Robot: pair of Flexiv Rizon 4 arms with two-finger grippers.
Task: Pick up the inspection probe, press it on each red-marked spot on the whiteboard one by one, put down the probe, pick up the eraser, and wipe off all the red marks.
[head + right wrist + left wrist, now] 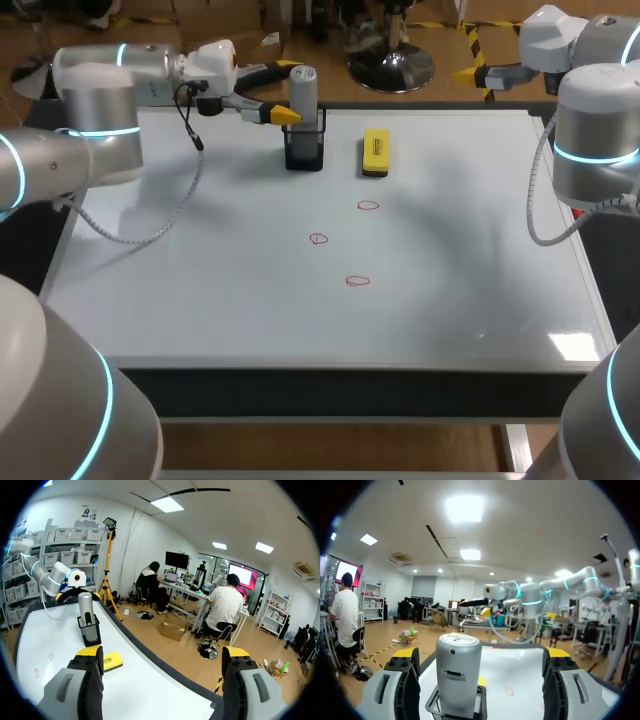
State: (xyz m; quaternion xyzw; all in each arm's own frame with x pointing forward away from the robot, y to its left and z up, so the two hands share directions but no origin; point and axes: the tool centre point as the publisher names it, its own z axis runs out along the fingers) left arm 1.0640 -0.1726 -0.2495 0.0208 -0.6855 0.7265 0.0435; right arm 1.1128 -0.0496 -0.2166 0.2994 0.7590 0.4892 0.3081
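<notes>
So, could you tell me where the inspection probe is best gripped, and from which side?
Grip the inspection probe on its bare grey upper body, above the black mesh holder that hides its lower part. It stands upright, so I would come in level from the left, as the left gripper is placed, open fingers either side, then lift straight up.

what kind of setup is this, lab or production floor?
Looks like a robotics lab test bench, not production: left arm and right arm flank a whiteboard tabletop bearing three hand-drawn red marks, with an inspection probe standing in a black mesh holder and a yellow eraser beside it.
</notes>
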